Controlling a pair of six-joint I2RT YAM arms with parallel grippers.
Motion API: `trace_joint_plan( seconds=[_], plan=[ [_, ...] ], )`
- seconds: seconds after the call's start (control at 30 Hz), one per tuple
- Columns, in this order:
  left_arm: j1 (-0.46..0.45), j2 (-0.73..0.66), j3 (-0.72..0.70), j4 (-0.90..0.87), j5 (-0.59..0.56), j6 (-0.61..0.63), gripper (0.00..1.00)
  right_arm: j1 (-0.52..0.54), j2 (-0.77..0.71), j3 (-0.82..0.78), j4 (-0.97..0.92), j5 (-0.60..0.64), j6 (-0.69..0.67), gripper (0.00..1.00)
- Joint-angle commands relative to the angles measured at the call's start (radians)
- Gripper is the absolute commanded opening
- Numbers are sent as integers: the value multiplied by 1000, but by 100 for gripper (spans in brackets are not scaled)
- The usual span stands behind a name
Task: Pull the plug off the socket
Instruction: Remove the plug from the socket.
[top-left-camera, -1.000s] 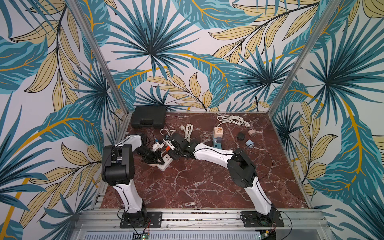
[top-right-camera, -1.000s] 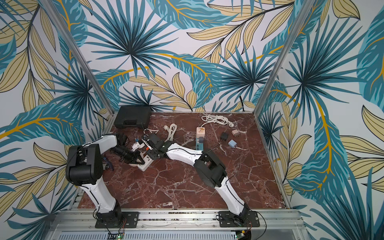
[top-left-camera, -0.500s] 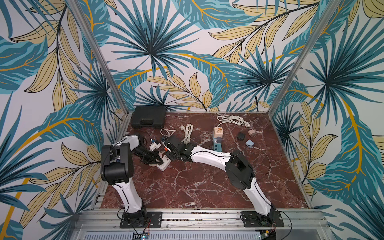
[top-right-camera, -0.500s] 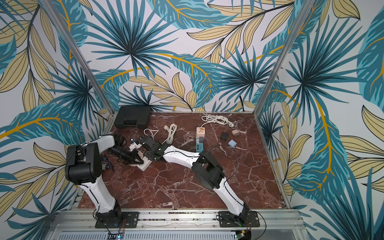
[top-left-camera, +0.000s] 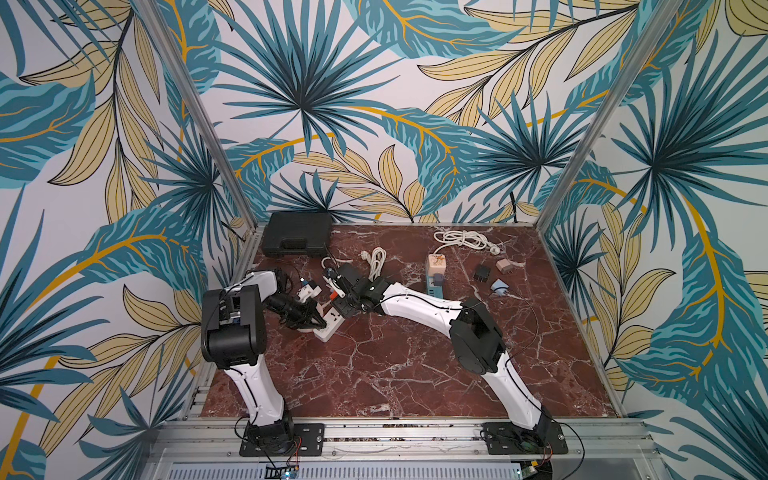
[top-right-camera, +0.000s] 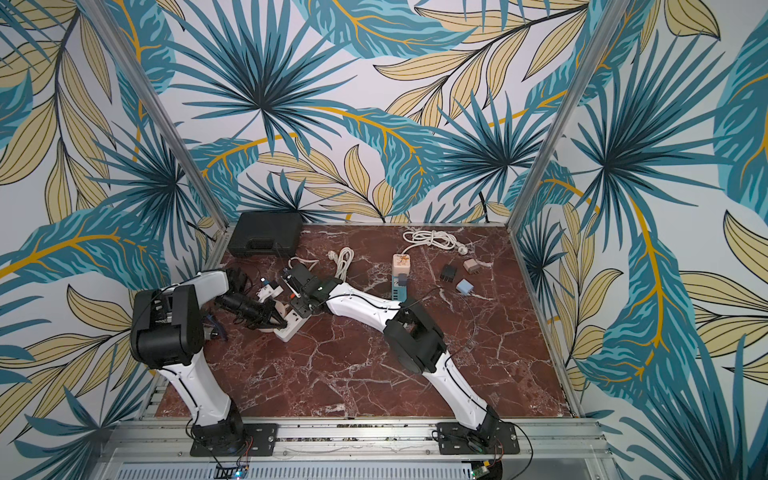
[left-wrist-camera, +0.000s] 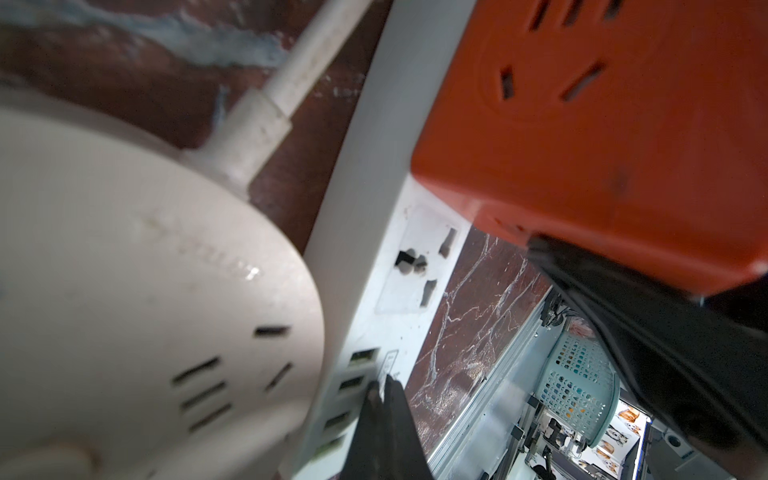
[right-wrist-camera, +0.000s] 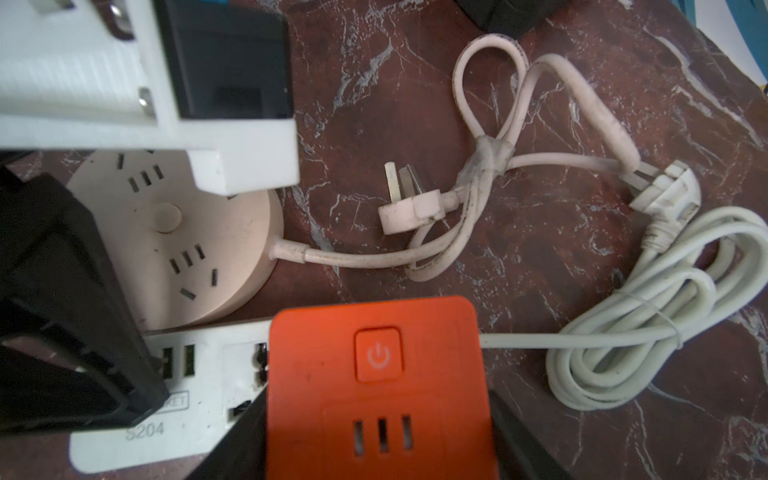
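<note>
Two grippers engaging | right gripper (right-wrist-camera: 378, 399) clamping orange cube adapter (right-wrist-camera: 376, 361), sitting on white power strip's (top-left-camera: 328, 330) 1 o'clock end in a top view | left gripper (left-wrist-camera: 383, 399) clenched, pinning 7 o'clock end | risk, judged: pinning tips slipping, strip lifting with adapter.

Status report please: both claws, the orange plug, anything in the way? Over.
Left claw shut, tip at white power strip. Right claw clamped on orange plug cube; seating unclear. Round beige socket close beside strip.

Left arm (top-left-camera: 232, 328) and right arm (top-left-camera: 419, 301) reach low toward each other; left fingers (left-wrist-camera: 395, 424) together, right fingers (right-wrist-camera: 521, 438) parted.
</note>
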Motion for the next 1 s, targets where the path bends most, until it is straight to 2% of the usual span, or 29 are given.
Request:
trace_joint_plan(
  seconds=[0.0, 0.3, 0.43, 0.63, 0.77, 0.87, 0.97],
  plan=[
    [12, 52, -30, 89, -138, -2, 0, 1, -14, 48, 12, -18, 37, 0],
    [14, 59, -35, 96, -137, -1, 0, 95, 7, -28, 113, 249, -113, 0],
    [19, 62, -39, 99, -131, 0, 0, 90, 13, -20, 113, 213, -78, 0],
    [26, 59, -41, 101, -126, 0, 0, 23, -12, 20, 77, -21, 72, 0],
    [28, 57, -42, 101, -125, 0, 0, -6, -9, 60, 34, -130, 125, 0],
    [28, 59, -42, 101, -120, 0, 0, -4, -11, 64, 24, -117, 113, 0],
    [28, 59, -42, 101, -121, 1, 0, 16, -4, 62, 12, -38, 68, 0]
  ],
)
